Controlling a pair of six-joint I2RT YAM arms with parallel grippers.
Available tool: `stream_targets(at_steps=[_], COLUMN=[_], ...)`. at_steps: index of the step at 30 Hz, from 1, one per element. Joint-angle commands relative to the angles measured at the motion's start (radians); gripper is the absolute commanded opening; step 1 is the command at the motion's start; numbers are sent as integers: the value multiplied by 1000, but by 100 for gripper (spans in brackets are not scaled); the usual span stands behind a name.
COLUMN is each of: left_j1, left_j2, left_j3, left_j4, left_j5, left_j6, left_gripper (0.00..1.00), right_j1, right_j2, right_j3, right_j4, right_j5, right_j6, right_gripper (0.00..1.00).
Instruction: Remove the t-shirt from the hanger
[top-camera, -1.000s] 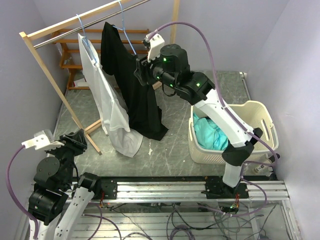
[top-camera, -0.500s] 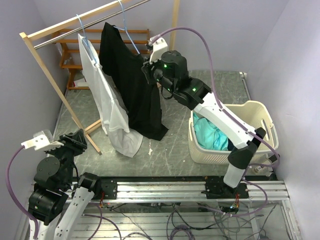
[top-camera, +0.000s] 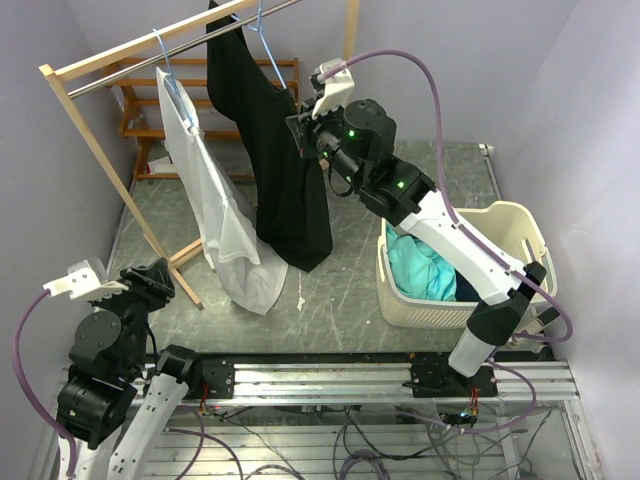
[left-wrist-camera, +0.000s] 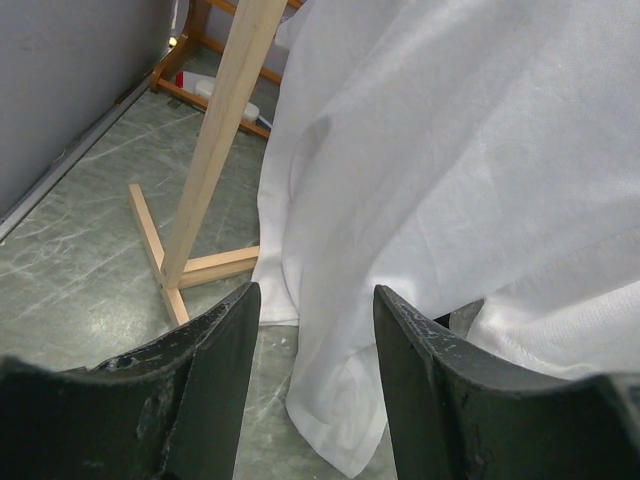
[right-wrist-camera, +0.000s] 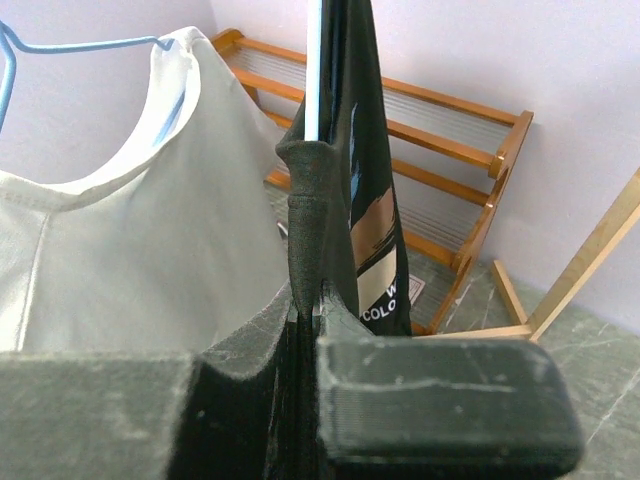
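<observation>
1. The left gripper (top-camera: 152, 280) hangs low at the near left corner of the table, well apart from the garments. In its wrist view (left-wrist-camera: 315, 385) the jaws stand wide with nothing between them, and the two dark fingers (left-wrist-camera: 210, 390) frame the floor and the cloth beyond.
2. Just past it rises the slanted wooden post (top-camera: 112, 172) of the clothes rack, whose cross-shaped foot (left-wrist-camera: 175, 275) rests on the grey marbled table (top-camera: 340, 290).
3. A white t-shirt (top-camera: 215, 200) hangs from a blue wire hanger (top-camera: 163, 52) on the metal rail (top-camera: 130, 65). Its hem droops to the table just beside the post's foot, and its folds fill most of the left wrist view (left-wrist-camera: 450, 150).
4. The black t-shirt (top-camera: 285, 150) hangs to the right of the white one, on a pale blue hanger (top-camera: 268, 45) hooked near the rail's far end. Its body falls in a long narrow drape, close to the white shirt. A printed patch shows on the cloth in the right wrist view (right-wrist-camera: 372, 270).
5. The right gripper (top-camera: 303, 130) is raised high at the black shirt's right edge. Its wrist view (right-wrist-camera: 305, 315) shows the jaws pinched tight on a fold of that black cloth, with the hanger's thin arm (right-wrist-camera: 313, 70) rising straight above the fold.
6. A wooden shelf frame (right-wrist-camera: 450, 150) stands against the far wall.
7. At the right, a cream laundry basket (top-camera: 530, 228) sits on the table holding teal cloth (top-camera: 425, 272), beside the right arm's lower links.
</observation>
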Motion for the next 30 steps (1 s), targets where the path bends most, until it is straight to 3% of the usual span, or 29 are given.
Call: stream_targets(at_steps=[1, 8, 15, 19, 25, 30], left_j1=[7, 6, 6, 6, 7, 7], left_j2=[11, -5, 35, 208, 540, 658], left_j3=[22, 21, 81, 239, 590, 702], left_j4=[-5, 27, 203, 265, 168, 199], left_j5=[-18, 33, 342, 605, 950, 1086], left_j6=[-7, 35, 163, 219, 284, 289], left_gripper=[61, 67, 70, 71, 79, 79], right_j1=[-4, -3, -3, -2, -2, -2], right_j2=[-70, -350, -585, -660, -738, -841], right_j3=[-8, -273, -424, -449, -458, -525], right_j4=[74, 14, -163, -263, -379, -410], right_j5=[13, -35, -171, -320, -557, -676], right_j6=[11, 32, 63, 85, 115, 154], right_gripper=[0, 0, 0, 0, 0, 0])
